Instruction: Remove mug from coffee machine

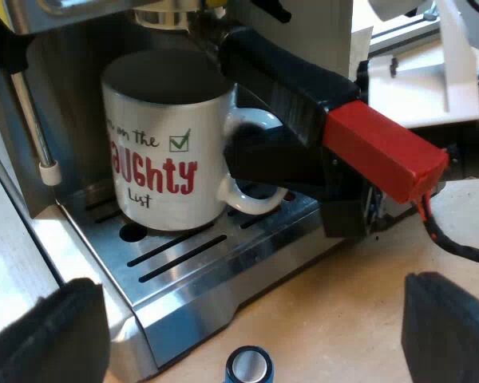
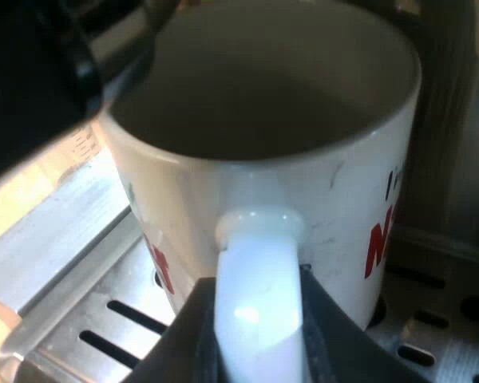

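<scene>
The white mug [image 1: 164, 152] with red "NAUGHTY list" lettering stands upright on the slotted drip tray [image 1: 191, 255] of the espresso machine [image 1: 64, 56], directly under the locked-in portafilter. The portafilter handle [image 1: 287, 80] sticks out over the mug's rim, and its red end [image 1: 383, 148] points away from the machine. The right gripper [image 1: 247, 155] is at the mug's loop handle [image 2: 259, 295]. Its fingers [image 2: 180, 335] are clamped on either side of that handle, touching it. The left gripper [image 1: 247, 331] hangs near the tray's front edge with its jaws wide apart, holding nothing. A blue tamper [image 1: 246, 365] sits on the wooden table [image 1: 343, 303] just in front of the tray.
</scene>
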